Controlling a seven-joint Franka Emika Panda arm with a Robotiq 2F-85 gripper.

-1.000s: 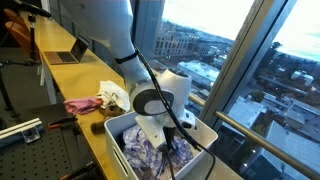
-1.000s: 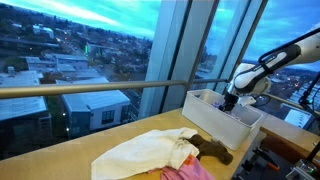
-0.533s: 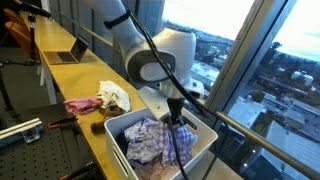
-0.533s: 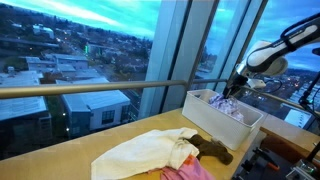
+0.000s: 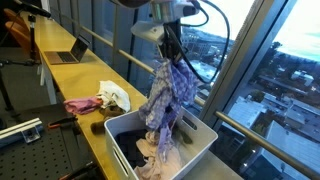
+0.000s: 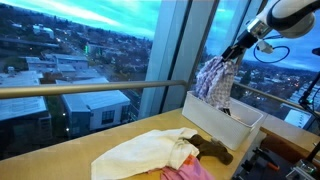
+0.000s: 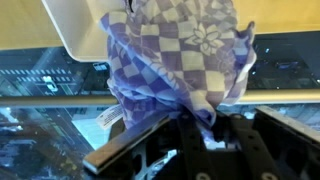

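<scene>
No writing, brand, number or sign can be read in any view. In the wrist view a small white tag (image 7: 111, 118) hangs at the edge of the purple checked cloth (image 7: 180, 60), but any print on it is too small to make out.

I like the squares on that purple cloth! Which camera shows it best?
The wrist view: the cloth fills the upper middle of the picture, its purple and white checks clear. Both exterior views show the cloth smaller, hanging from the gripper above the bin.
</scene>
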